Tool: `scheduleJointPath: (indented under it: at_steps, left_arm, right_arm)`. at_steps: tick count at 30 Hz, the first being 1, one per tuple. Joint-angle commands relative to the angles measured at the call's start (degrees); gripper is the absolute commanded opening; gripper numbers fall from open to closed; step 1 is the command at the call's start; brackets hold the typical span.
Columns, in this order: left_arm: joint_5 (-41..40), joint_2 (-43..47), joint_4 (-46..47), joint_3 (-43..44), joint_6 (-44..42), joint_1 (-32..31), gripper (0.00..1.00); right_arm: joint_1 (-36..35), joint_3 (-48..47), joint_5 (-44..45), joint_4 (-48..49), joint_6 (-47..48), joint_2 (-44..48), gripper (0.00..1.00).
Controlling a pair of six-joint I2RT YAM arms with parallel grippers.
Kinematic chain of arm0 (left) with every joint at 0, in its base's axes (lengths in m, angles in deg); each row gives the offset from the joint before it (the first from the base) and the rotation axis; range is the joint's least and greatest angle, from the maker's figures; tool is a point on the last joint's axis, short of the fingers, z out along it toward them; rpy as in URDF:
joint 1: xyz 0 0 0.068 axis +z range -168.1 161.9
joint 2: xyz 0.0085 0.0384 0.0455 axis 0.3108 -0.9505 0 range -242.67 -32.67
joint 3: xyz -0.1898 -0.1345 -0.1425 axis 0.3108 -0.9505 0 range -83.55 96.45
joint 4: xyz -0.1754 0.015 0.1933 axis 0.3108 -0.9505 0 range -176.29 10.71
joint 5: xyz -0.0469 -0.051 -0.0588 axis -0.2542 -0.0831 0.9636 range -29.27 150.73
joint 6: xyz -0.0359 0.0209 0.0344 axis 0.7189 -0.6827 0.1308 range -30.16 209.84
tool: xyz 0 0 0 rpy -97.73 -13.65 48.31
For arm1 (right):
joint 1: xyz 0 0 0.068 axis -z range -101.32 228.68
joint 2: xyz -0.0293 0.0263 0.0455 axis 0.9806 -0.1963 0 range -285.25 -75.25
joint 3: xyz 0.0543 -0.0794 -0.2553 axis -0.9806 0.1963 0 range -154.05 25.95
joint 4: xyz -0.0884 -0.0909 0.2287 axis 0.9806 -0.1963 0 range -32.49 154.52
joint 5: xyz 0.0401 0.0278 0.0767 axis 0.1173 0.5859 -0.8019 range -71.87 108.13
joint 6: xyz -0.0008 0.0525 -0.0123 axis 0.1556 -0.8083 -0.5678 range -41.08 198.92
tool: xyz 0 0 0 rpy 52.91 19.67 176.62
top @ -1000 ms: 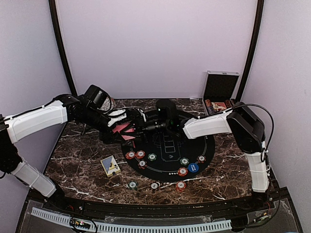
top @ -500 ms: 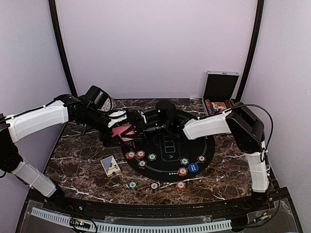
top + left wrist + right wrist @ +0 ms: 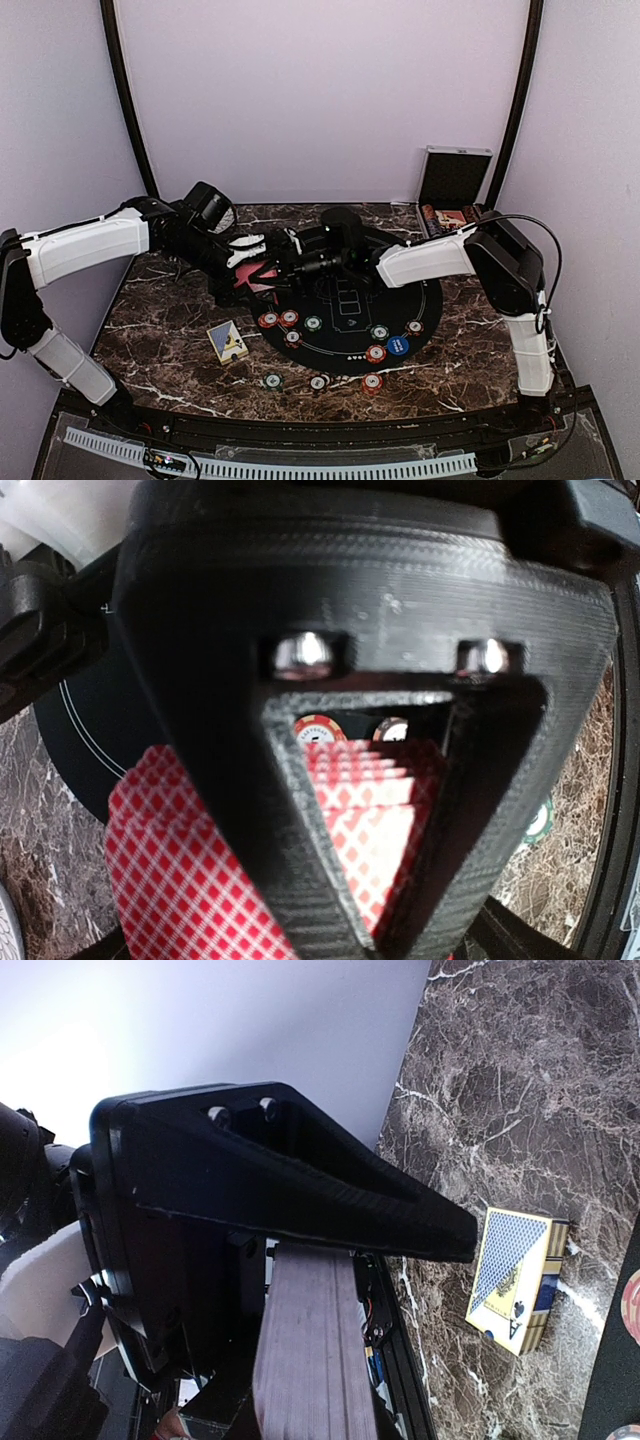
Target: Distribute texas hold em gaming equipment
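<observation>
My left arm (image 3: pixel 90 245) and right arm (image 3: pixel 425 258) meet (above the marble surface (image 3: pixel 160 330)). Right jaws pinch red-backed cards (image 3: pixel 170 900); whether my left jaws grip them too, I cannot tell.

White-shelled left arm (image 3: pixel 85 248) and right arm (image 3: pixel 425 260), black joints (image 3: pixel 205 205), thin black looped cable (image 3: pixel 559 265), ribbed black triangular fingers (image 3: pixel 200 710), two silver screws (image 3: pixel 303 652)

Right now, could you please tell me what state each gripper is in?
Left gripper: looks open, holding nothing.
Right gripper: closed on the red-backed playing cards.
</observation>
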Motion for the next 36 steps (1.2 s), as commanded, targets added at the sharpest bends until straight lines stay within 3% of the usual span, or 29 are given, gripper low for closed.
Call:
scheduleJointPath:
  at_steps: [1, 7, 14, 17, 18, 20, 22, 28, 36]
  left_arm:
    - [0.80, 1.08, -0.99, -0.07, -0.39, -0.33, 0.84]
    - [-2.56, 3.69, 4.10, -1.00, -0.83, -0.33, 0.70]
    - [-1.98, 3.65, 3.69, -1.30, -1.11, -0.32, 0.55]
    - [-1.33, 3.59, 2.72, -1.22, -1.20, -0.35, 0.42]
    - [-1.18, 3.61, 2.41, -1.21, -1.20, -0.36, 0.39]
    - [-0.40, 3.51, 1.39, -0.98, -1.20, -0.33, 0.32]
    - [0.41, 3.12, 0.33, -0.38, -0.69, -0.37, 0.27]
    - [1.18, 2.16, -1.53, 0.62, 0.10, -0.34, 0.20]
    - [0.81, 2.06, -2.02, 0.65, 0.23, -0.35, 0.18]
  right_arm:
    - [-0.33, -0.17, -1.00, 3.43, -0.64, -1.23, 0.04]
    - [-0.25, -0.30, -0.58, 2.44, -0.94, -2.09, 0.04]
    - [0.01, 0.28, 0.55, 1.22, -0.62, -1.68, 0.05]
    - [0.11, 0.48, 0.73, 1.12, -0.59, -1.63, 0.08]
    - [0.13, 0.42, 0.76, 1.12, -0.63, -1.69, 0.12]
    - [0.13, 0.18, 0.76, 1.12, -0.85, -1.83, 0.30]
    - [0.13, -0.20, 0.80, 1.21, -1.00, -2.10, 0.39]
    - [0.09, -0.77, 1.09, 0.81, -0.71, -2.16, 0.42]
    - [0.11, -2.65, 5.02, -11.36, 6.98, -0.96, 0.56]
